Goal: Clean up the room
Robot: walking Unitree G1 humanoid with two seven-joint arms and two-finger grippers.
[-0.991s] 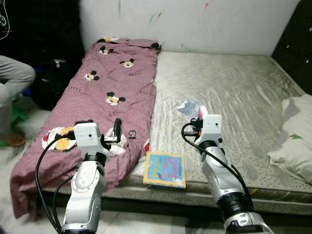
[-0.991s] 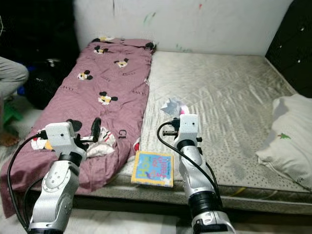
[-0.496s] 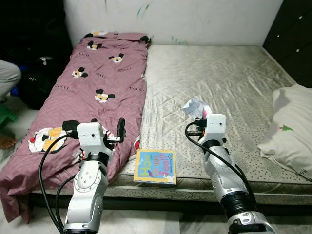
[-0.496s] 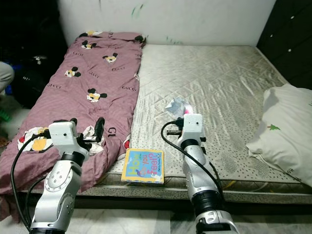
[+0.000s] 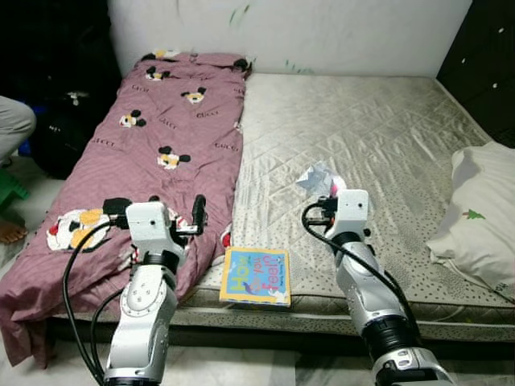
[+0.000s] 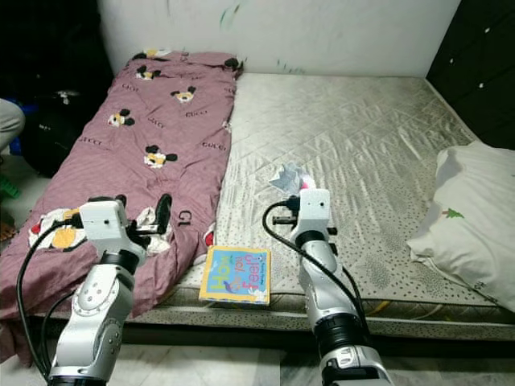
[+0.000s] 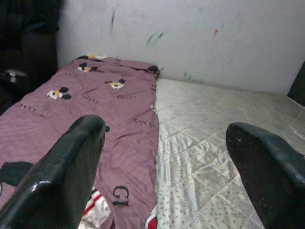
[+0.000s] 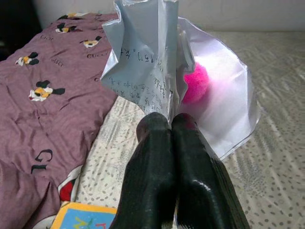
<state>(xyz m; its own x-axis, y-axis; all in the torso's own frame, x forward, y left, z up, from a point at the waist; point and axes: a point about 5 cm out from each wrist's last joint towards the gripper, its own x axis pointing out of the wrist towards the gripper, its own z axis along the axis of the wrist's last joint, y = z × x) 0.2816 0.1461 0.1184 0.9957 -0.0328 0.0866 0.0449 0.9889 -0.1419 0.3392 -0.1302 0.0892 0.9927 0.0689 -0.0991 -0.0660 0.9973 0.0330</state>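
Note:
My right gripper (image 8: 172,125) is shut on a crumpled silver wrapper (image 8: 143,52) with something bright pink (image 8: 196,83) inside it. In the left eye view the wrapper (image 5: 315,175) sits just past that gripper (image 5: 328,195), over the middle of the bare mattress (image 5: 378,129). A colourful children's book (image 5: 257,276) lies flat at the mattress's front edge between my two arms. My left gripper (image 7: 167,143) is open with nothing between its fingers (image 5: 199,212), hovering over the near end of a maroon cartoon-mouse blanket (image 5: 153,145).
A white pillow (image 5: 479,217) lies at the mattress's right edge. A person's knee (image 5: 14,129) and a dark bag (image 5: 68,133) are on the floor to the left of the bed. A white wall (image 5: 322,32) runs behind; dark furniture (image 5: 492,64) stands at the right.
The bed and room have shifted in view as my body moved. Both arms keep the same pose, and the right gripper still holds the wrapper.

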